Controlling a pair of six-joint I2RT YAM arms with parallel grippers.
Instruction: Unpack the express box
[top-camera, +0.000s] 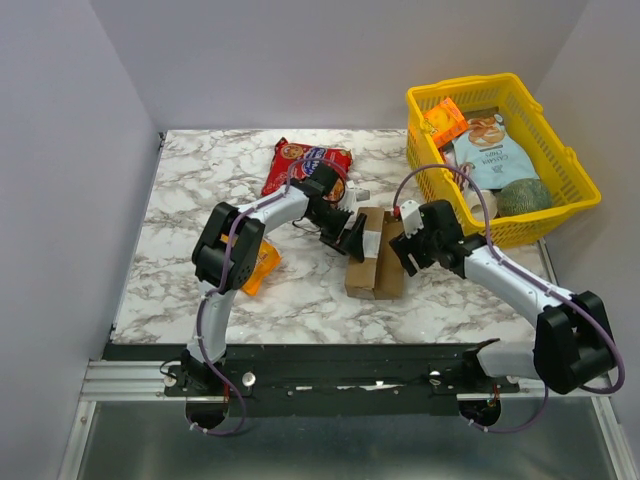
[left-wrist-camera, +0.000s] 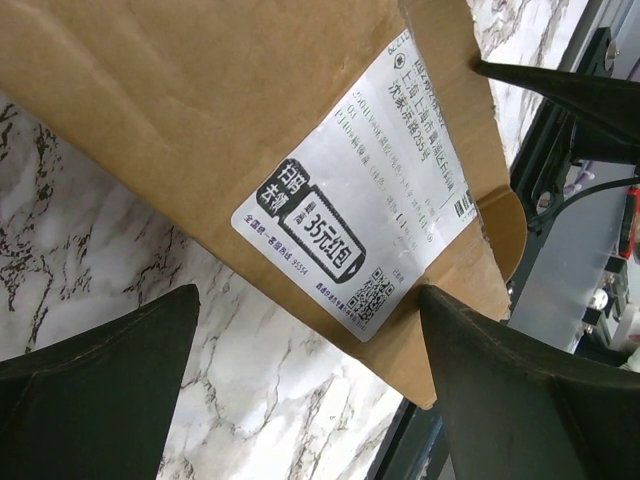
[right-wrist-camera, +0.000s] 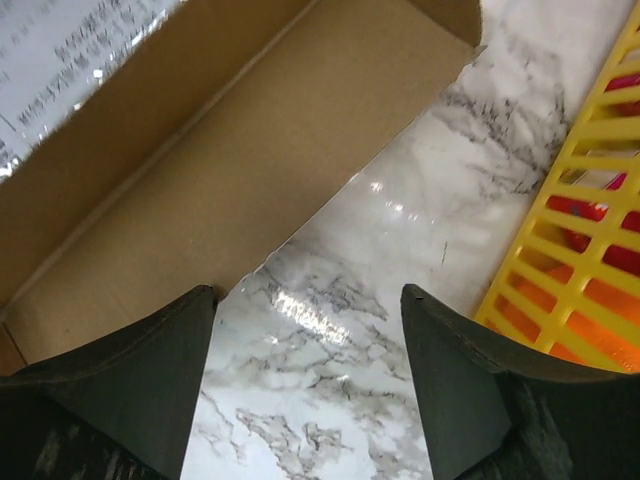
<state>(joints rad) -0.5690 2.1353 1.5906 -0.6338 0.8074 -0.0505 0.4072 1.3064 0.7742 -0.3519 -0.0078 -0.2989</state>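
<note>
Brown express box (top-camera: 375, 270) lies between your left fingers (left-wrist-camera: 100, 400) and right fingers (right-wrist-camera: 110, 390), both spread and empty; let 1 pin it, the other pry the top.

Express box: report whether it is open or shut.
Apparently open: the express box is on the table, labelled flap lifted, with its brown inside showing.

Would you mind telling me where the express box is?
In the top view, the express box lies on the marble table right of centre, between the left gripper and the right gripper, with the yellow basket farther back on its right.
</note>
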